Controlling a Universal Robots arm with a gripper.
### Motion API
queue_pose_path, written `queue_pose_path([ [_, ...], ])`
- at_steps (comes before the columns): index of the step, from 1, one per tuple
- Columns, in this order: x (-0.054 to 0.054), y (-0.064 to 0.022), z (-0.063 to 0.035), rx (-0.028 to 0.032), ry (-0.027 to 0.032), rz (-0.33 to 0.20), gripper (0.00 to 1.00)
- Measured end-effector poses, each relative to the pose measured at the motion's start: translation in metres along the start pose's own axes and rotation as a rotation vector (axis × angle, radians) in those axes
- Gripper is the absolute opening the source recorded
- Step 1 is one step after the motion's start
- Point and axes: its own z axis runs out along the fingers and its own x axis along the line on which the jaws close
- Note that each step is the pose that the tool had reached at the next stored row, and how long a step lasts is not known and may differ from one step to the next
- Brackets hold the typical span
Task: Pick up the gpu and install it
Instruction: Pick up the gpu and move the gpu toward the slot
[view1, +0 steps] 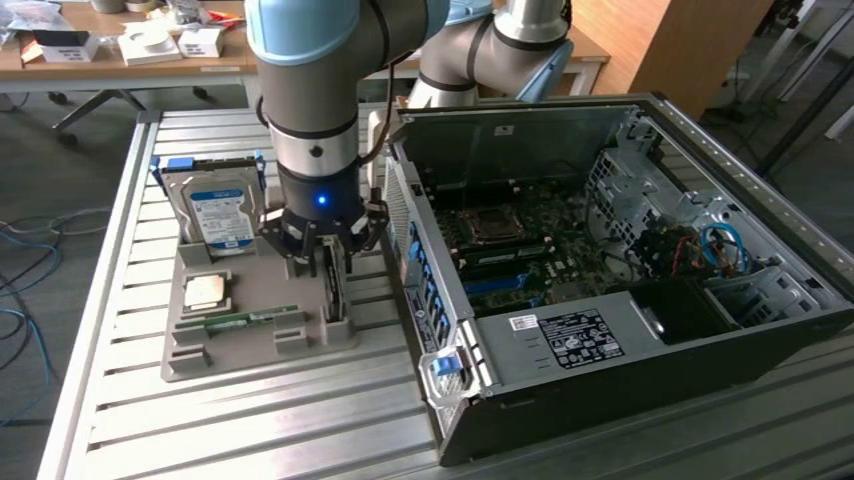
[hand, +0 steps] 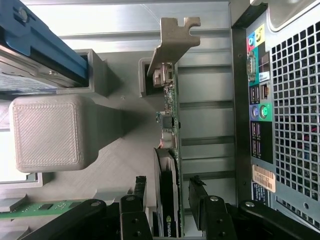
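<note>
Left of centre in the exterior view, the gripper (view1: 324, 265) hangs low over the grey holder (view1: 254, 345) on the slatted table (view1: 267, 430). Jaws spread wide, and look: one of the fingers (hand: 197, 196) sits on each side of the gpu (view1: 334, 298), with a sliver of clear space on both sides. Nothing gripped! The gpu stands on edge in its slot, silver bracket (hand: 172, 45) at the end away from the fingers. Upper left, a hard drive (view1: 220, 210) stands upright. On the exterior view's right, the open computer case (view1: 601, 260) lies just beside the holder.
</note>
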Motion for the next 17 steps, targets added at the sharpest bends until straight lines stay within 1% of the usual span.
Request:
queue_pose_path([
  [9,0.001,-0.0002,0.0001,0.0,0.0,0.0,0.47],
  [17,0.0003,-0.0029,0.0,-0.0001,-0.0001,0.0,0.47],
])
